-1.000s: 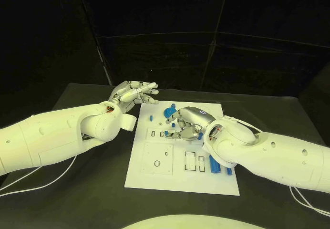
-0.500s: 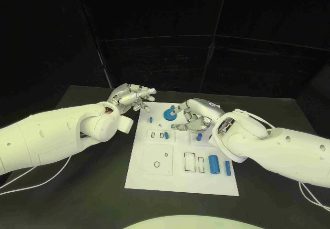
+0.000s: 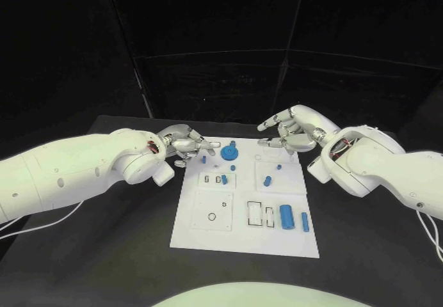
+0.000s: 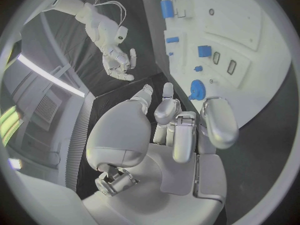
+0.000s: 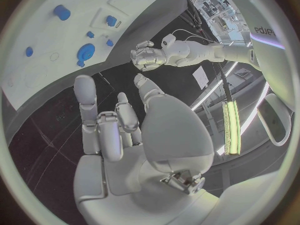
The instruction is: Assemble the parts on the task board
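The task board (image 3: 242, 220) lay flat on the black surface (image 3: 111, 243), between the two hands and nearer the robot than either. Blue parts sat across its half closest to the hands: a round blue disc with a small tab (image 3: 230, 152) just beside the left hand's fingertips, a small blue block (image 3: 225, 180) next to two narrow slots, and a short blue peg (image 3: 267, 181) nearer the right hand. Further from both hands, a blue cylinder (image 3: 288, 218) and a slimmer blue pin (image 3: 305, 221) lay side by side next to rectangular cut-outs.

The left hand (image 3: 183, 142) hovered at the board's far left corner, fingers apart and loosely curled, holding nothing. The right hand (image 3: 290, 132) was raised past the board's far edge, well clear of the parts, fingers mostly curled and empty.

The left wrist view gave what the head view could not: a gap between the left hand's fingertips (image 4: 167, 90) and the disc (image 4: 197, 89), so the hand touched no part. It also showed the right hand (image 4: 119, 63) off the board, over the dark surface. The right wrist view showed the right hand's bare palm (image 5: 169, 130) and mostly curled fingers (image 5: 85, 105), with the disc (image 5: 85, 51) and the left hand (image 5: 149, 56) beyond them.
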